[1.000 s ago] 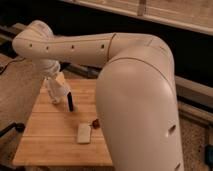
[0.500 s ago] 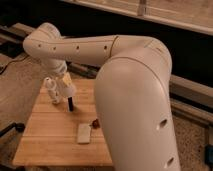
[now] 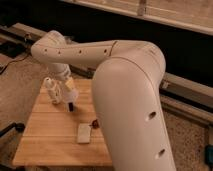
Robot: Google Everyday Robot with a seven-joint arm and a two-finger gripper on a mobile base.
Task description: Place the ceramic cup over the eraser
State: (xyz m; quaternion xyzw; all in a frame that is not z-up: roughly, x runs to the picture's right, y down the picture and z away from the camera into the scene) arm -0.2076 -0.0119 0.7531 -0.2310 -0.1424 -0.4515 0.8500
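my pincer (image 3: pixel 68 88) is clamped on the ceramic cup (image 3: pixel 68 95), partly lowered over the upright eraser (image 3: pixel 71 105) near the counter's (image 3: pixel 45 145) far edge; lowering and releasing are not yet done.

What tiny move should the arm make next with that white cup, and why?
Probably a short, straight lowering. The gripper appears shut on the ceramic cup, which is partway down over the black eraser on the wooden table, beside the white bottle-like figure. The cup does not yet fully cover the eraser, so easing down looks right.
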